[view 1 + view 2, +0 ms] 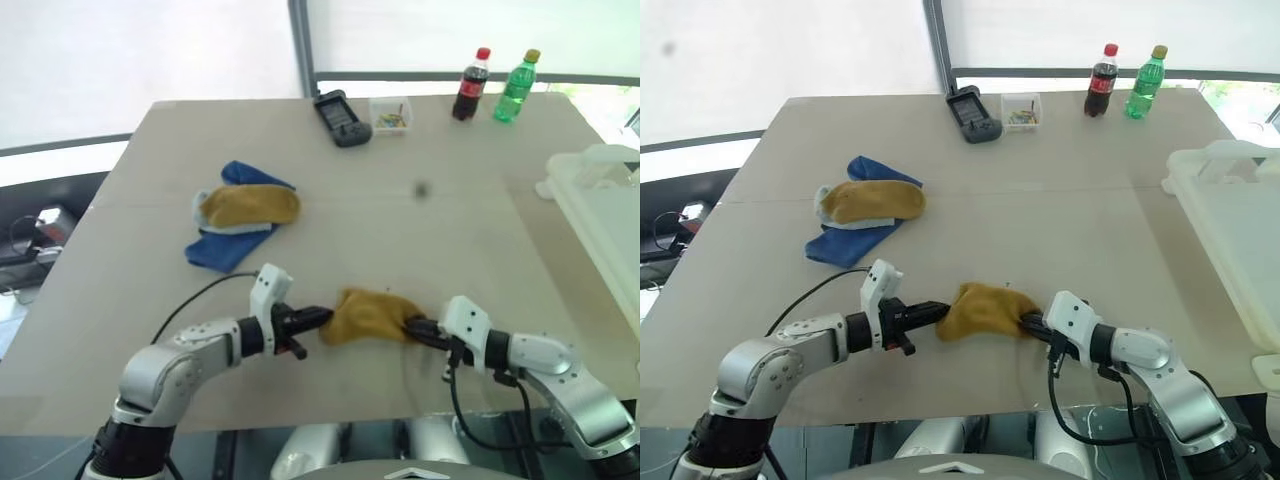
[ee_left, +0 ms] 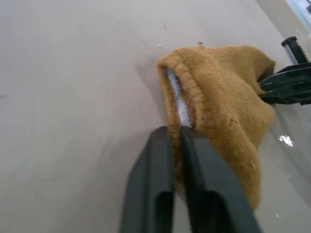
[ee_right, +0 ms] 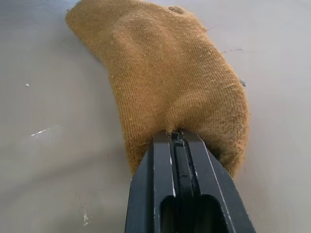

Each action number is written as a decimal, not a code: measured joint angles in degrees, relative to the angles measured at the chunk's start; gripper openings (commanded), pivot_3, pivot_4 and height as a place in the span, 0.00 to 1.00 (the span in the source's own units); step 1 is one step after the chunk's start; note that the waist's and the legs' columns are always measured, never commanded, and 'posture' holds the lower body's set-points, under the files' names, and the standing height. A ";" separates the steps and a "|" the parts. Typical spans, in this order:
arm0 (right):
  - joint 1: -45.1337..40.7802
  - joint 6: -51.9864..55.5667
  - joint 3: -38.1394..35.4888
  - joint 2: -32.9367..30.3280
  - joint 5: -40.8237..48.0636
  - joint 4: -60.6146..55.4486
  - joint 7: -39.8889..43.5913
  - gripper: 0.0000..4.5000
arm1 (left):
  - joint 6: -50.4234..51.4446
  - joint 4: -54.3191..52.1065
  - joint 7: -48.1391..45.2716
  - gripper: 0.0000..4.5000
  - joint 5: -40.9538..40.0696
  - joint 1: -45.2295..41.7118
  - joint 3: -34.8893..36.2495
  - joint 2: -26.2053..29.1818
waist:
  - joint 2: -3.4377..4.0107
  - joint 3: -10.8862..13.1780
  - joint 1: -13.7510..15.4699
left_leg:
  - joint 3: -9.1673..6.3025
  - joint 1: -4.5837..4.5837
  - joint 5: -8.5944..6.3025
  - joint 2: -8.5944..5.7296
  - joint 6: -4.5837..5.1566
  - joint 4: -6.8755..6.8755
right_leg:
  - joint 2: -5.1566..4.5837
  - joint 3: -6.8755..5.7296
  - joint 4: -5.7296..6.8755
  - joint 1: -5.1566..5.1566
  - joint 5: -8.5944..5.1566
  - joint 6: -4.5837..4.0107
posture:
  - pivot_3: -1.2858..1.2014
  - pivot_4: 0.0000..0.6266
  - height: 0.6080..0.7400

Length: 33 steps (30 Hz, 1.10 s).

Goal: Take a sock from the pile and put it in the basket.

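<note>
Step in hand: sock taken, transfer not begun. Mustard sock [image 1: 372, 316] lies bunched on tabletop [image 1: 440, 230] near front edge, well apart from pile [image 1: 240, 225]. Left end effector [image 1: 318, 318] pinches cuff end; right end effector [image 1: 418, 327] closed on opposite end. Next move calls for lifting clear and carrying right to basket [image 1: 600, 195]. Sock ribbed, pale lining showing at cuff.

Two bottles [image 1: 493, 86], a clear box [image 1: 390, 115] and a black device [image 1: 341, 117].
</note>
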 measured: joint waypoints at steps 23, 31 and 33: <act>-0.45 0.56 0.48 0.60 -0.74 0.00 -0.40 0.00 | -29.54 3.95 -9.95 0.01 23.53 2.78 -10.90 5.28 | 0.23 -0.07 0.25 | 0.00 0.05 -0.02 0.00 0.04 -0.05 | -0.03 -0.02 -0.11 0.06 0.00 0.01 | 0.52 0.24 1.00; -0.81 0.46 0.80 0.63 -0.82 0.01 -0.30 0.00 | -19.23 6.42 -10.46 0.01 9.84 3.79 -3.21 -1.10 | 0.24 -0.08 0.06 | -0.03 0.03 -0.02 0.00 0.07 -0.04 | -0.01 -0.06 -0.10 0.03 0.00 0.02 | 0.52 0.24 1.00; -1.45 -0.02 1.39 0.64 -1.07 0.11 0.07 0.00 | -9.94 7.14 -9.92 0.01 -0.60 3.83 2.77 -2.05 | 0.08 0.11 -0.14 | -0.05 -0.05 0.04 0.01 0.15 -0.03 | 0.02 -0.07 -0.06 -0.06 0.00 0.02 | 0.52 0.24 1.00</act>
